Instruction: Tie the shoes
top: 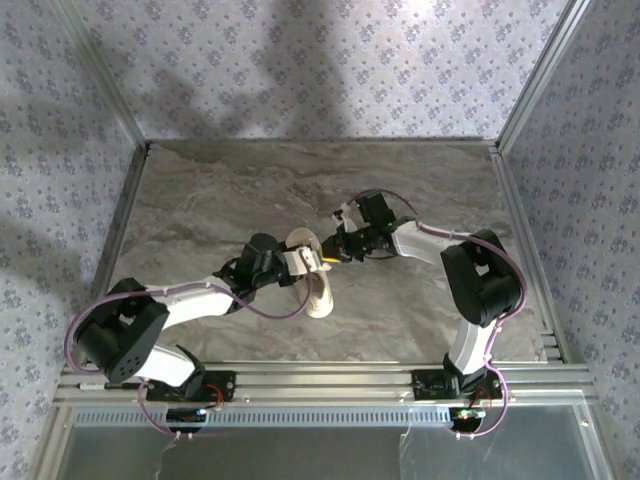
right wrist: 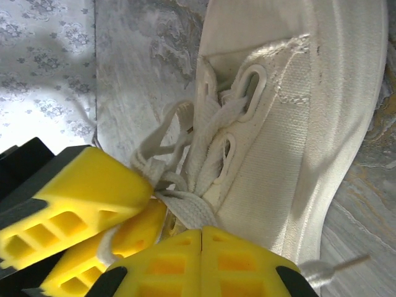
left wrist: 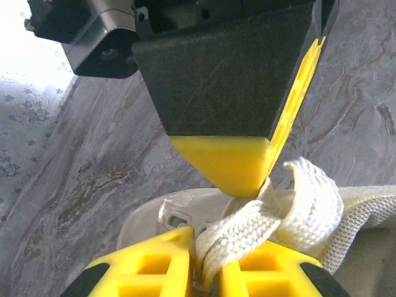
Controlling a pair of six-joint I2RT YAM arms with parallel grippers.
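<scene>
The cream sneaker (top: 319, 297) lies at the table's middle, between both arms. My left gripper (top: 304, 262) reaches over it from the left. In the left wrist view that gripper (left wrist: 199, 240) is slightly open around a loop of white lace (left wrist: 247, 230), just above an eyelet in the shoe's upper (left wrist: 145, 218). My right gripper (top: 335, 255) meets it from the right. In the right wrist view the right gripper (right wrist: 202, 234) is shut on a flat strand of lace (right wrist: 187, 212) beside the shoe's side (right wrist: 297, 154). The left gripper's yellow fingers (right wrist: 80, 189) press in from the left there.
The marble-patterned tabletop (top: 210, 195) spreads open all round the shoe. Aluminium posts (top: 128, 190) and patterned walls close off the left, right and back. A loose lace end (right wrist: 331, 267) trails by the shoe's sole. Purple cables run along both arms.
</scene>
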